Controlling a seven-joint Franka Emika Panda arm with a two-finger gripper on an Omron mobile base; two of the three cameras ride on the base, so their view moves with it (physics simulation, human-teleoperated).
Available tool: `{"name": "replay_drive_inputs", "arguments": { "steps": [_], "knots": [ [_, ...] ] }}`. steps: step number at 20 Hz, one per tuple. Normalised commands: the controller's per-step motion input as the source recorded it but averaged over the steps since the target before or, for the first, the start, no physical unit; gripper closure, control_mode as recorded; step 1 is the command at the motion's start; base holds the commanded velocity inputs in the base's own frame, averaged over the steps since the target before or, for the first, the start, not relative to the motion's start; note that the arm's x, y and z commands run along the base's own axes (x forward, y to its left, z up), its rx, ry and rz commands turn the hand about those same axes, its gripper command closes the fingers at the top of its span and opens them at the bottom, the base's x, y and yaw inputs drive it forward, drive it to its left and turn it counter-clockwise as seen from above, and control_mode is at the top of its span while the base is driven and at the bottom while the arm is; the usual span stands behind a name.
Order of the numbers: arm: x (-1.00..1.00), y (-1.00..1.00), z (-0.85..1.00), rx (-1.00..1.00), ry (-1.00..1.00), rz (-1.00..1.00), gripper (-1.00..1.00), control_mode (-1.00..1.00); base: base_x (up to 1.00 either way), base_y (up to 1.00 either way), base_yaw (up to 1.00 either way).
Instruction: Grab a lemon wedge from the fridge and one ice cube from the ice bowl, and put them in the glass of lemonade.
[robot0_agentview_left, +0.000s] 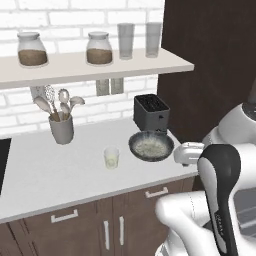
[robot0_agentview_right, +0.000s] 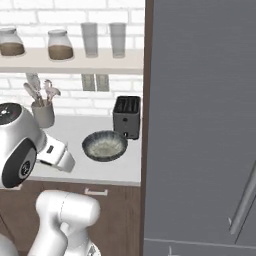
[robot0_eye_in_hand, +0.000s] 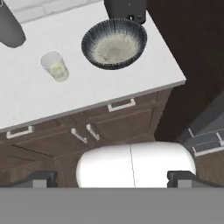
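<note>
The glass of lemonade (robot0_agentview_left: 111, 158) (robot0_eye_in_hand: 55, 65), a short clear tumbler with pale yellow liquid, stands on the white counter. Just to its right sits the ice bowl (robot0_agentview_left: 151, 146) (robot0_agentview_right: 104, 145) (robot0_eye_in_hand: 114, 43), dark-rimmed with a speckled whitish inside. The fridge (robot0_agentview_right: 200, 125) is the tall grey cabinet on the right, its door shut. The lemon wedge is out of view. My gripper (robot0_eye_in_hand: 111, 178) hangs open above my own base, short of the counter, in front of the bowl, looking down. Its two dark fingertips (robot0_eye_in_hand: 41, 178) stand far apart with nothing between them.
A black toaster (robot0_agentview_left: 151, 112) stands behind the bowl. A grey utensil cup (robot0_agentview_left: 61, 127) is at the back left. A shelf (robot0_agentview_left: 75, 67) above carries jars and two tall glasses. Brown drawers and doors (robot0_eye_in_hand: 87, 127) lie under the counter, with a dark panel beside the fridge.
</note>
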Motion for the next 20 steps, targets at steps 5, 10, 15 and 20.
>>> {"name": "replay_drive_inputs", "arguments": {
  "steps": [5,10,15,20],
  "knots": [
    [0.0,0.0,0.0,0.0,0.0,0.0,-1.0,1.0,-1.0,-0.46,-0.23],
    [0.0,0.0,0.0,0.0,0.0,0.0,-1.0,1.0,-0.48,-0.96,-0.06],
    [0.0,0.0,0.0,0.0,0.0,0.0,-1.0,1.0,0.27,-1.0,0.23],
    [0.0,0.0,0.0,0.0,0.0,0.0,-1.0,1.0,0.08,-1.0,0.16]
  ]
}}
